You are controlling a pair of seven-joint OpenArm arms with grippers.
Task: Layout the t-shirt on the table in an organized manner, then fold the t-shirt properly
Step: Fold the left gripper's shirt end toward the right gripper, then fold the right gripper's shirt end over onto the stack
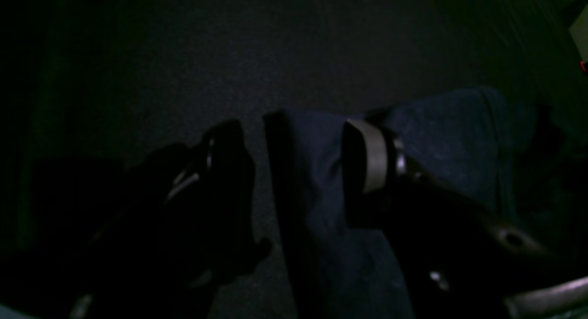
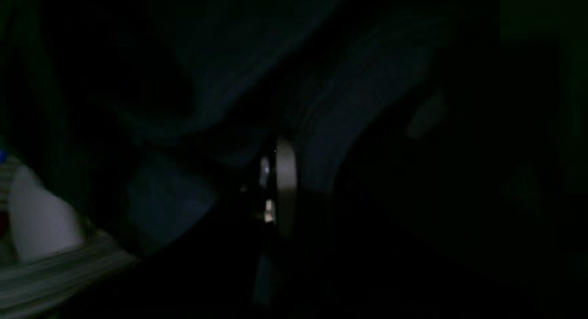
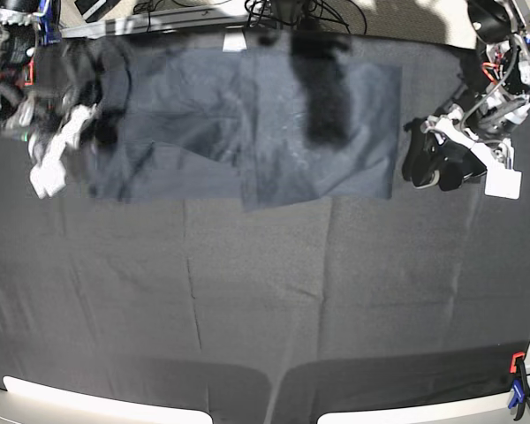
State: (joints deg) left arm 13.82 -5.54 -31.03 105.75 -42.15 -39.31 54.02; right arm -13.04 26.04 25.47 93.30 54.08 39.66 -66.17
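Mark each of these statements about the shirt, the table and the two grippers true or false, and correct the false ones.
1. The t-shirt lies at the far side of the table. True.
2. The left gripper is shut on the shirt. False: it is open, at the shirt's edge, as the left wrist view shows.
3. The right gripper is shut on the t-shirt. True: in the right wrist view, cloth bunches at its closed jaws.
4. The shirt is folded into a small square. False: it is spread wide between the two grippers.
5. A clamp sits at the table's near corner. True.
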